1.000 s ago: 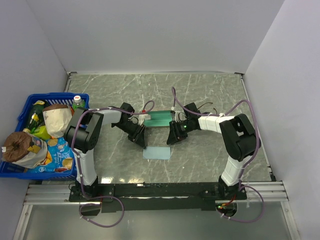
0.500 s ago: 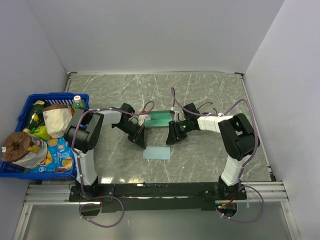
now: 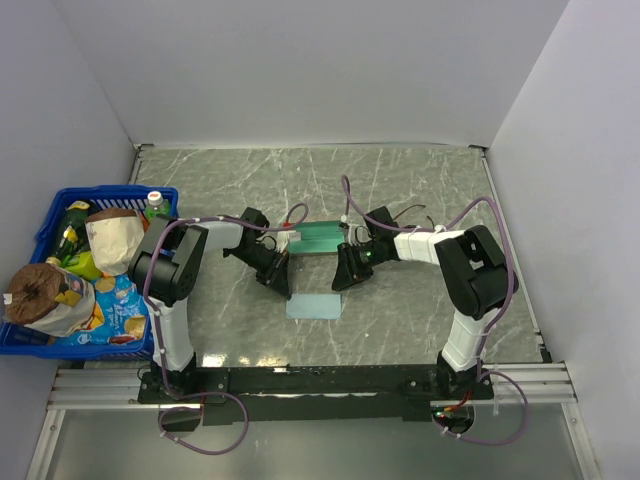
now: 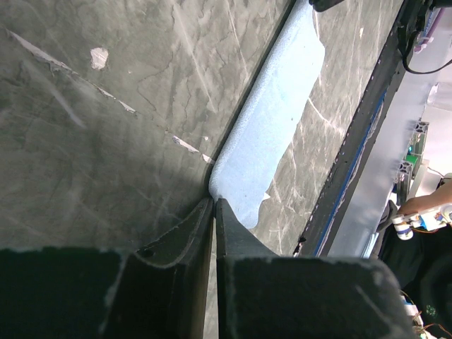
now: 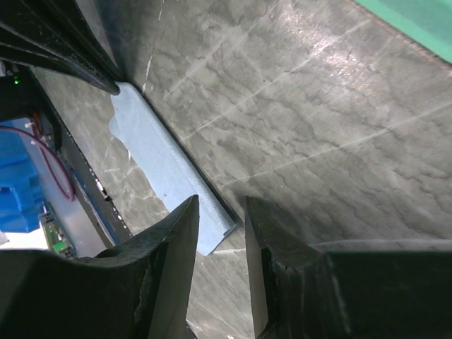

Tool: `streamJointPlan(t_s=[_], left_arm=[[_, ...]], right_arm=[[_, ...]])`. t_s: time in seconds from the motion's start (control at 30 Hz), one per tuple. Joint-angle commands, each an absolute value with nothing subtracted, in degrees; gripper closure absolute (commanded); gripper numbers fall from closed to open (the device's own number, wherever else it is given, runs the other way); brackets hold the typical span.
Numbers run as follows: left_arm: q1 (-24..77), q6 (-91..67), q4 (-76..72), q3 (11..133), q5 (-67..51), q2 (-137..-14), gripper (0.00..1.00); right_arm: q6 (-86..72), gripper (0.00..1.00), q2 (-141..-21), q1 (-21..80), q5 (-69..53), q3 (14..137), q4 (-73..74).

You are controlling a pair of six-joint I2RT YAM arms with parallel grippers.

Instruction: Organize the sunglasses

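Observation:
The sunglasses show only in part, behind my right gripper. A light blue cloth (image 3: 313, 306) lies flat on the table in front of the open case with teal lining (image 3: 322, 237). My left gripper (image 3: 287, 290) is at the cloth's left corner. In the left wrist view the gripper (image 4: 213, 200) is shut, with the corner of the cloth (image 4: 272, 120) at its tips. My right gripper (image 3: 341, 283) is at the cloth's right corner. In the right wrist view the gripper (image 5: 221, 205) is open, with the corner of the cloth (image 5: 166, 169) between its fingers. The case edge (image 5: 417, 18) shows at the top right.
A blue basket (image 3: 110, 192) full of snack bags and bottles stands at the left table edge. Grey walls close in the back and both sides. Both arms reach inward low over the table's middle.
The cloth's left edge has stayed in place with my left gripper. The right gripper has barely moved.

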State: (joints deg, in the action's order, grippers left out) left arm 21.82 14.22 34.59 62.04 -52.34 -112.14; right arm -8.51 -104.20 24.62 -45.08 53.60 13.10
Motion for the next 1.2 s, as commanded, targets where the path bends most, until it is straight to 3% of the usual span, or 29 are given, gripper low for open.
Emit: streamJointPlan(t_s=[0.0,0.3,0.8,1.17], left_arm=[[22.15,15.29,33.57,61.17,-51.24,-111.71,0.87],[22.15,15.29,33.49,60.91,-51.15,-111.45,0.87],[22.15,15.38,33.49,60.91,-51.33,-111.45,0.88],[22.15,15.29,33.31,60.73,-51.07,-111.36,0.88]], right_arm=[[-7.91,0.61,-105.38,25.31,-45.09,54.67,14.15],[-5.72,0.62,-104.24,25.31,-45.79,54.14,15.82],[-5.71,0.73,-105.38,25.4,-46.85,54.41,16.0],[-4.92,0.74,-105.03,25.75,-47.64,54.49,16.87]])
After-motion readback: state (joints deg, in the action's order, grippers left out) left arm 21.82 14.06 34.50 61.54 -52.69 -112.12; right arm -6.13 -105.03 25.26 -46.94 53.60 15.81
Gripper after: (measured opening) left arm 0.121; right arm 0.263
